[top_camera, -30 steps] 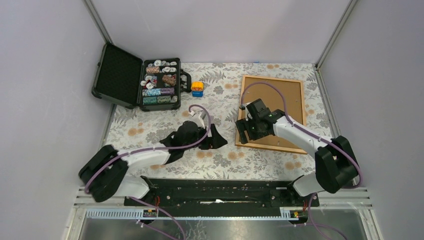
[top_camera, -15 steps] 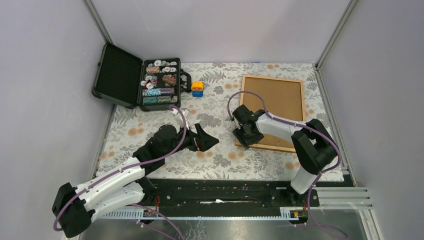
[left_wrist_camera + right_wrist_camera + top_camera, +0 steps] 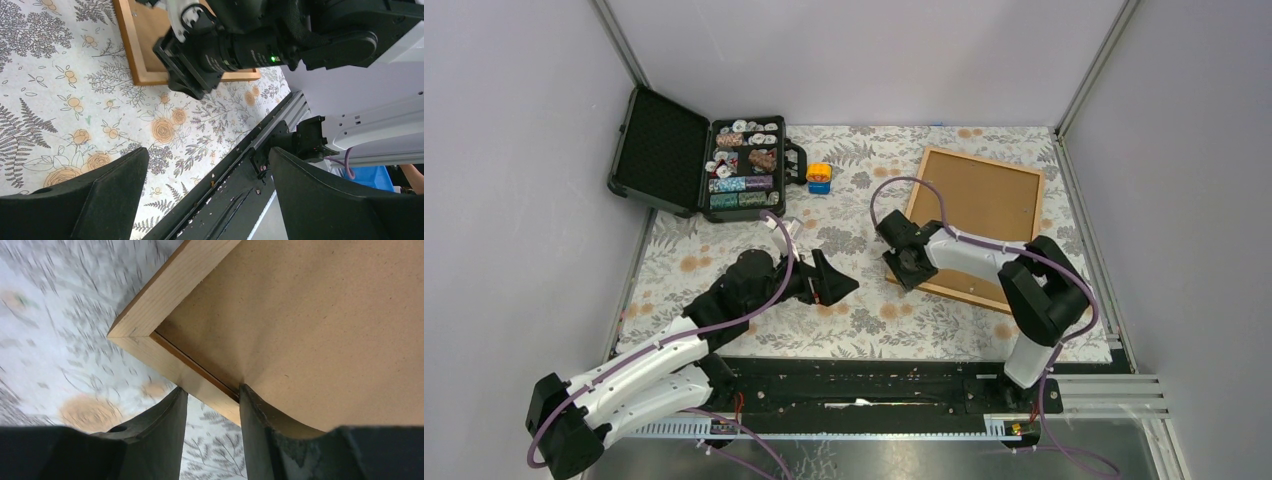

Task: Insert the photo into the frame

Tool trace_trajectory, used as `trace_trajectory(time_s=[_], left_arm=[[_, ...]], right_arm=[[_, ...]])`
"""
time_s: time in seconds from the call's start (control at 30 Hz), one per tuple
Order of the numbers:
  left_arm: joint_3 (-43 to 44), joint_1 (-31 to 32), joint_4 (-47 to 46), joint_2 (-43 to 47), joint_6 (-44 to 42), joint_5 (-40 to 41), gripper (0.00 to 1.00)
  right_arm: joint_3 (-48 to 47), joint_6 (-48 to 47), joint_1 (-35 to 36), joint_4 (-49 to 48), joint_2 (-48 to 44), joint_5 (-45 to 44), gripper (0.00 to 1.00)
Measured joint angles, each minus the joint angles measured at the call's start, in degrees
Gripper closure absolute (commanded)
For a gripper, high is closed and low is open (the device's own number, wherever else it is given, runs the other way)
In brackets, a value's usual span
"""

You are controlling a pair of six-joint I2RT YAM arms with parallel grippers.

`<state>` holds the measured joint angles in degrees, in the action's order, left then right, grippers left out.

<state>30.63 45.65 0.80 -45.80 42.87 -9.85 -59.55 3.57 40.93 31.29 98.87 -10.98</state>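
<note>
Grey walls close in a surface covered with a fern-and-flower cloth. One black case lies open at the far left, its tray packed with round chips; their markings are too small to read. One small orange-and-blue block stands just beside the case, and any label on it cannot be made out.

One wooden frame lies on the right side of the surface, turned a little askew, with a plain brown board filling it. Two arms reach in. The right hand is at the frame's near-left corner. Its two fingers grip the rail, one against the outer edge and the other on the board at the inner edge. A green light glows on that arm. The left hand hangs over the cloth near the middle, fingers spread wide with nothing between them.
</note>
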Motion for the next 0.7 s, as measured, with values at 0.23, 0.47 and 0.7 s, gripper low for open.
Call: trace_trajectory(time_s=[0.23,0.47,0.7], left_arm=[[0.0,0.0,1.49,0.0,0.0,0.46,0.05],[0.0,0.0,4.57,1.46,0.0,2.99,0.05],[0.0,0.0,5.79,0.57,0.24,5.01,0.04]], right_arm=[[-14.69,9.2,-0.04,-2.14,11.1,-0.9,1.0],[-26.51,22.08,0.02,-7.26,19.96,2.25,0.68],[-26.43,26.27,0.09,-9.31,19.58,5.84,0.23]])
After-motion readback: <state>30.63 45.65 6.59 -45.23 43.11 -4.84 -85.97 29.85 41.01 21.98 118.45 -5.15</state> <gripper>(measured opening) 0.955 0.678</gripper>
